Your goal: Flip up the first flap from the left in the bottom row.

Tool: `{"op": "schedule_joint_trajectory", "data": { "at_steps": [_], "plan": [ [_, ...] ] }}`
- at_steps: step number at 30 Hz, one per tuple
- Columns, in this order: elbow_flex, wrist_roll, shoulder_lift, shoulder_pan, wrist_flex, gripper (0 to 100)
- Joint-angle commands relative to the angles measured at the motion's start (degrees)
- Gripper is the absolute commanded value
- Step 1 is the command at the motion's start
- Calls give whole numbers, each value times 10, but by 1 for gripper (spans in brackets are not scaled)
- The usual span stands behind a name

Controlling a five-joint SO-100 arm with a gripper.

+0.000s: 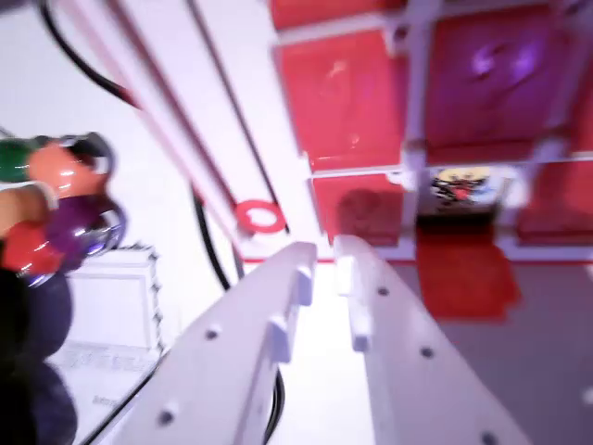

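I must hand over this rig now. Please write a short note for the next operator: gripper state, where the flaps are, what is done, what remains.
Gripper: empty, fingers nearly closed with a narrow gap, just short of the board's lower edge.
Red flaps lie in a white grid. One flap near the wrist view's right is open, showing a small picture.
The flap ahead of the fingers looks still closed. View is blurred; confirm the target flap before moving.

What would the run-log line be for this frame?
hand: jaws nearly closed, empty | position: near red flap board, lowest visible row | open flap: shows picture | contact: none seen | image: blurred
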Motion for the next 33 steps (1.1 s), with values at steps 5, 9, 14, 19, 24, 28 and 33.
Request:
{"op": "schedule_joint_trajectory", "data": {
  "at_steps": [5, 9, 14, 19, 24, 28, 33],
  "plan": [
    [101, -41, 260, -2, -8, 2],
    [183, -68, 347, 10, -10, 2],
    [264, -91, 446, 25, -10, 2],
    [329, -108, 530, 40, -10, 2],
    [380, -125, 606, 57, -10, 2],
    [417, -138, 658, 73, -11, 2],
    [461, -147, 716, 88, -11, 2]
  ]
}}
